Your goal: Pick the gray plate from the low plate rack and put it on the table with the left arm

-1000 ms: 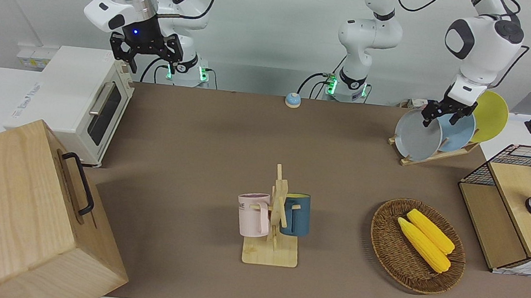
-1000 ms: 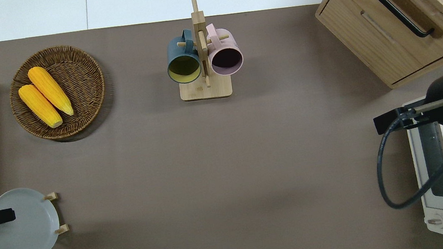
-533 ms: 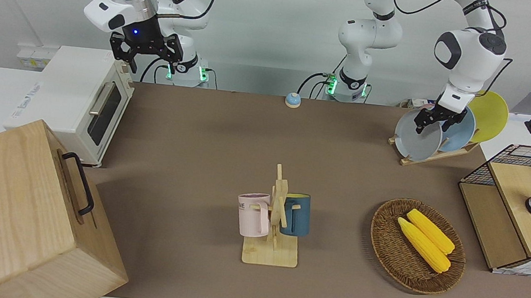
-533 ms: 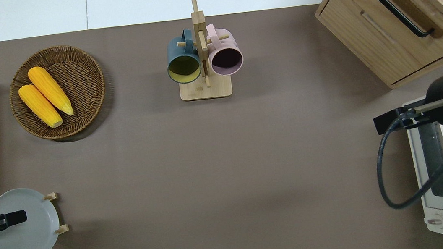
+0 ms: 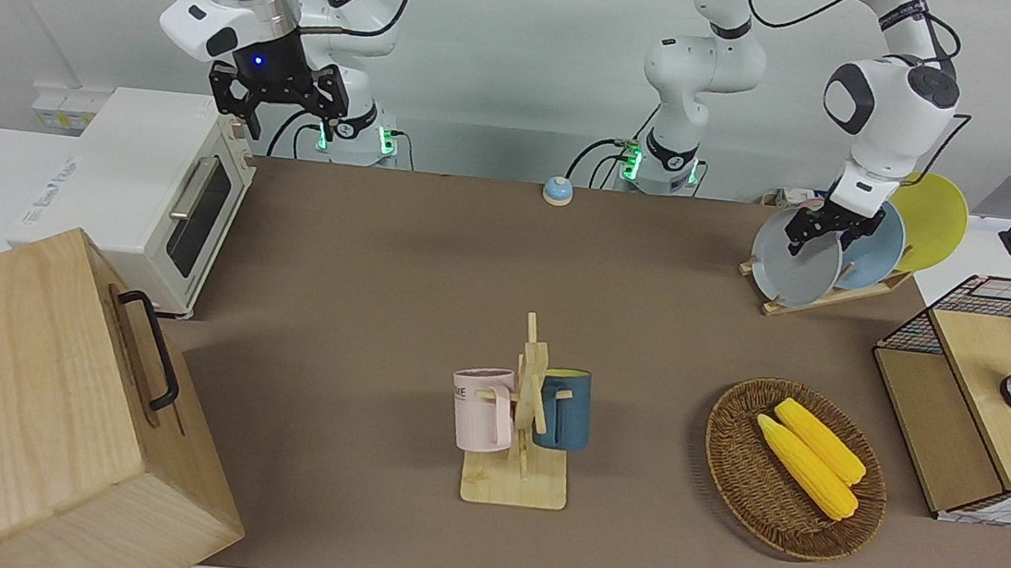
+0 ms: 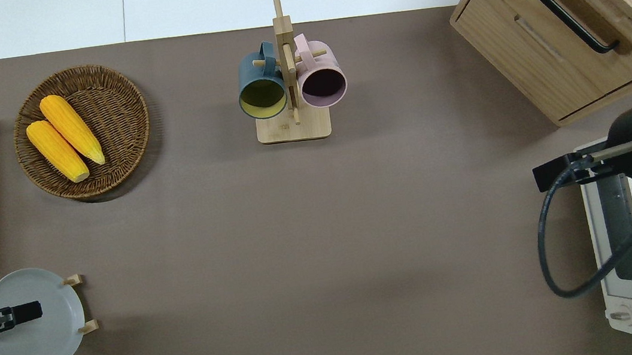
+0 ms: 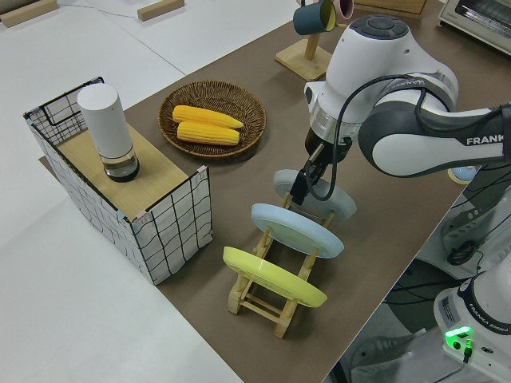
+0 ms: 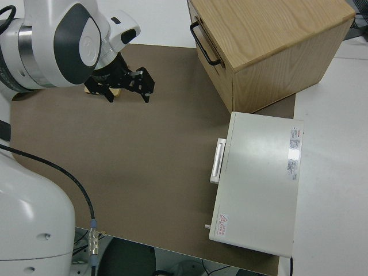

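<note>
two corn cobs [image 6: 64, 138] lie in a wicker basket [image 6: 113, 94].

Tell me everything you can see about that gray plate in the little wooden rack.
The gray plate is round, matte and pale, with a shallow raised rim. It stands tilted on edge in the low plate rack, in the end slot nearest the middle of the table, next to a sky-blue plate. The left gripper is at its upper rim, one finger in front of its face; whether it grips is unclear.

Robotics lab, mock kitchen: my two arms bolted at a brown-matted table [image 5: 379, 244], toaster oven [image 5: 148, 194], mug stand [image 5: 521, 434], corn basket [image 5: 794, 468]
</note>
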